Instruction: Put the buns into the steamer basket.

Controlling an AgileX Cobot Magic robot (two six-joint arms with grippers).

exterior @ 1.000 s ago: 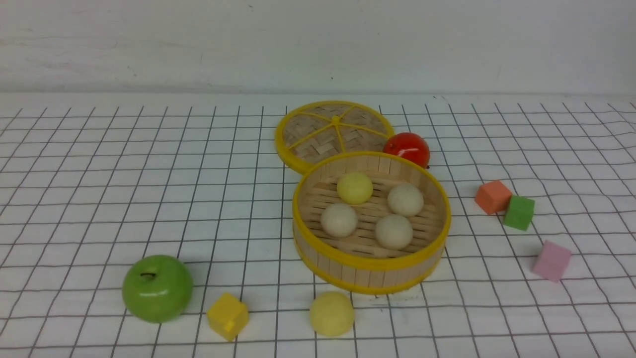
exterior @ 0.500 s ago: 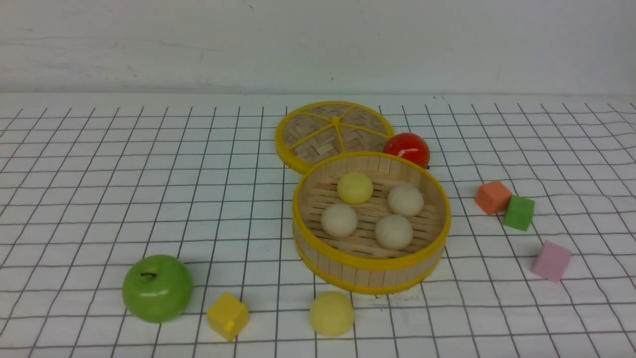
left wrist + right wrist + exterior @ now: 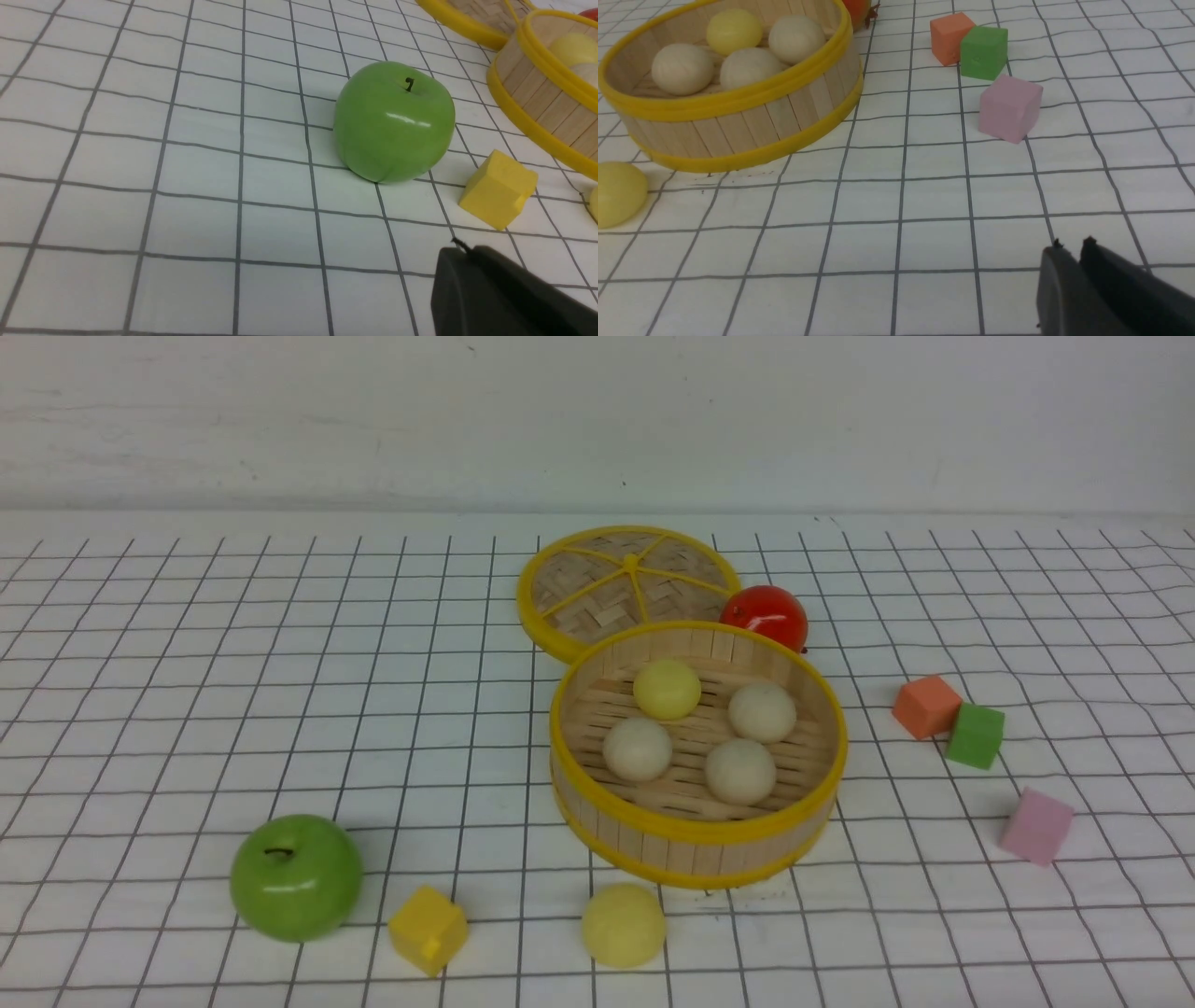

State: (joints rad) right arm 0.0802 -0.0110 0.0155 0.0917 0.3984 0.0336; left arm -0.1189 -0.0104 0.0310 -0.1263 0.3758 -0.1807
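Note:
The steamer basket (image 3: 698,828) stands mid-table and holds three cream-beige buns (image 3: 638,749) (image 3: 762,711) (image 3: 740,771) and one pale yellow bun (image 3: 667,689). A second pale yellow bun (image 3: 624,925) lies on the cloth just in front of the basket; it shows in the right wrist view (image 3: 616,193) too. Neither gripper shows in the front view. My left gripper (image 3: 460,249) is shut and empty, low near the apple. My right gripper (image 3: 1070,246) is shut and empty, over bare cloth on the near side of the pink cube, well apart from the basket (image 3: 738,130).
A green apple (image 3: 296,876) and a yellow cube (image 3: 428,930) lie front left. The woven lid (image 3: 627,583) and a red tomato (image 3: 766,614) sit behind the basket. Orange (image 3: 925,706), green (image 3: 976,735) and pink (image 3: 1036,826) cubes lie to the right.

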